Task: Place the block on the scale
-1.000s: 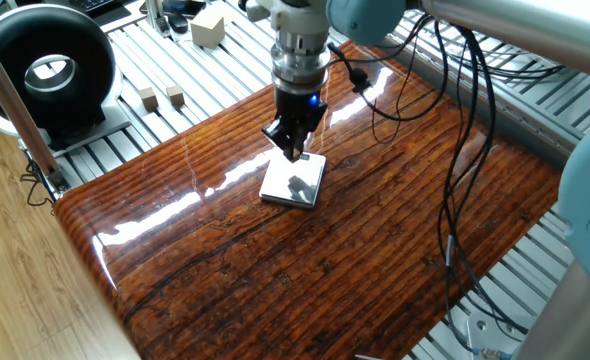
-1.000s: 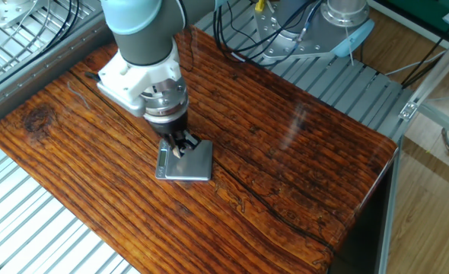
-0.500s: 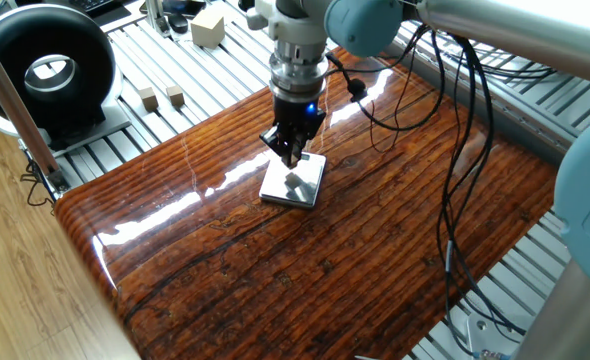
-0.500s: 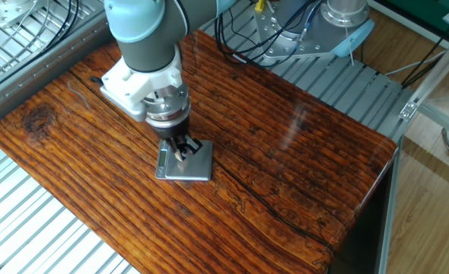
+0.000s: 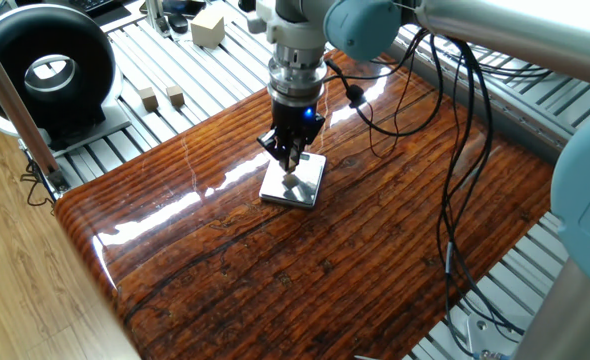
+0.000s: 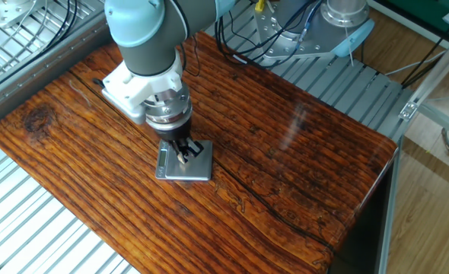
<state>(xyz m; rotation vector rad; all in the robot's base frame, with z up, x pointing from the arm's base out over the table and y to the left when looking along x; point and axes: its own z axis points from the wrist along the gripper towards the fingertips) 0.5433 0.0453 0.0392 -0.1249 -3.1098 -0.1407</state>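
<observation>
Tool (image 5: 291, 163), one fixed view: pointing straight down over the scale (image 5: 295, 180), fingers drawn close with a speck of tan between the tips. That speck reads as the block (image 5: 291, 166), pinched and held just above the plate; whether it touches the plate cannot be told from here. The scale lies flat on the glossy wooden surface (image 5: 305, 260), directly under the tool. Well off behind the tool, on the slatted metal, two small light cubes (image 5: 162, 96) and a larger pale cube (image 5: 207, 26); not the task's.

The other fixed view: tool (image 6: 183, 154) again vertical, fingertips low over the scale (image 6: 185, 161), nearer the plate's far half than its display edge. The block (image 6: 183, 155) shows pale between the tips, gripped on two opposite faces.

Handling, as judged: the block is wood, rigid, very light, with flat, dry faces, so a modest squeeze across opposite faces holds it. Being so small, it could twist or tip on release; best let go low, plate underneath. The scale is thin and smooth, likely to slide on the polished surface if nudged.
</observation>
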